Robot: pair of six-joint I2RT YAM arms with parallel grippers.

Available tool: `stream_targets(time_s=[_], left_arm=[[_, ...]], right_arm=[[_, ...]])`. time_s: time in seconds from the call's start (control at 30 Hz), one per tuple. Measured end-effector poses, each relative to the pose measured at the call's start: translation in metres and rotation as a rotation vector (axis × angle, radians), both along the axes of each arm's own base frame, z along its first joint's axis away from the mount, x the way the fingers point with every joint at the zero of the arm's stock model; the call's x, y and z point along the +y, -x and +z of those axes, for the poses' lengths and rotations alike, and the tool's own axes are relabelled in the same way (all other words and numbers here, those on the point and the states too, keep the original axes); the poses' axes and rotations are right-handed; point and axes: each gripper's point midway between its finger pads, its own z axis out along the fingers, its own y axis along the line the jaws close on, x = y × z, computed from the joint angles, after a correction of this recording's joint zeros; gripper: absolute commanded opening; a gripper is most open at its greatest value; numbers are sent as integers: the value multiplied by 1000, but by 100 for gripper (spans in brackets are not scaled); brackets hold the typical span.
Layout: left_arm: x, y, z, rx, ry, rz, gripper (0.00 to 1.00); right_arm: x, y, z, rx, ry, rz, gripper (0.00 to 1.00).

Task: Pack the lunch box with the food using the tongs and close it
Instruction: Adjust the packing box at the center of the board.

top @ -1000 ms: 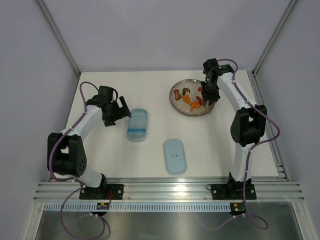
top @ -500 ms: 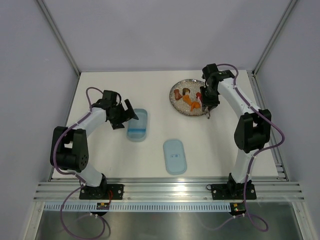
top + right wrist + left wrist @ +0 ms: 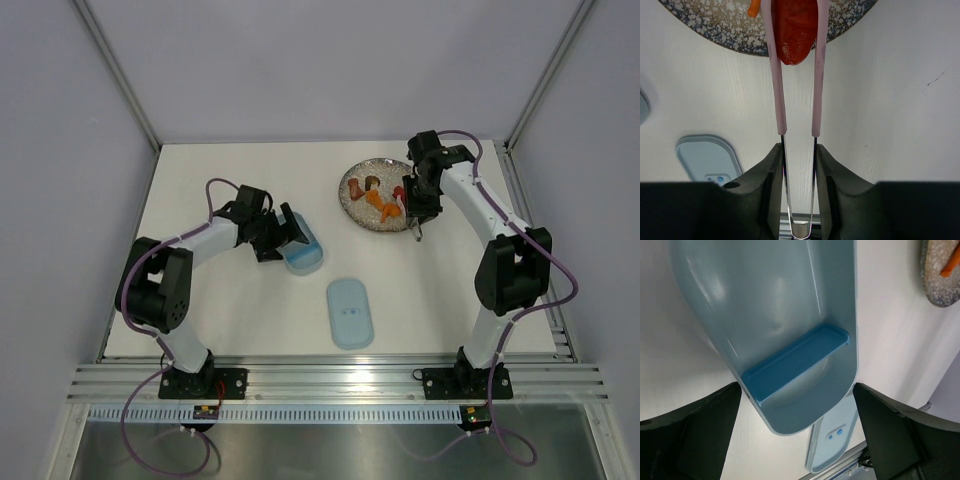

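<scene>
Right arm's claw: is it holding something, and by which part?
Yes: the right gripper holds the tongs by their bare metal handle end; the tongs' pink tips in turn pinch a red food piece.

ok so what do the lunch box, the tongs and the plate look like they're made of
lunch box: pale-blue plastic, probably; glossy, translucent, with highlights.
tongs: thin shiny metal strips, tips sleeved in matte pink, perhaps silicone.
plate: likely glazed ceramic or melamine; grey with dark speckles.

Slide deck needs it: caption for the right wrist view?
Right end effector squeezes the tongs around a red food piece at the edge of the speckled plate, lid lying nearby.
</scene>
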Motion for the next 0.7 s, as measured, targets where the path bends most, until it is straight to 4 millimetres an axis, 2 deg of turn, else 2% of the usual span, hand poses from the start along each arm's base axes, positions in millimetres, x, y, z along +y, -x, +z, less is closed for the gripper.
stream_targets(time_s=[0.2, 0.4, 0.53, 0.7], left_arm=[[-22, 0, 3, -14, 49, -23, 99], [-43, 6, -1, -9, 63, -77, 99], [-56, 0, 16, -63, 60, -138, 99], [-51, -25, 43, -154, 67, -144, 99]], right_arm=[[5, 12, 2, 0, -3, 14, 0], [17, 15, 0, -5, -9, 38, 0], [19, 18, -4, -1, -10, 37, 0], [21, 22, -6, 6, -21, 30, 0]])
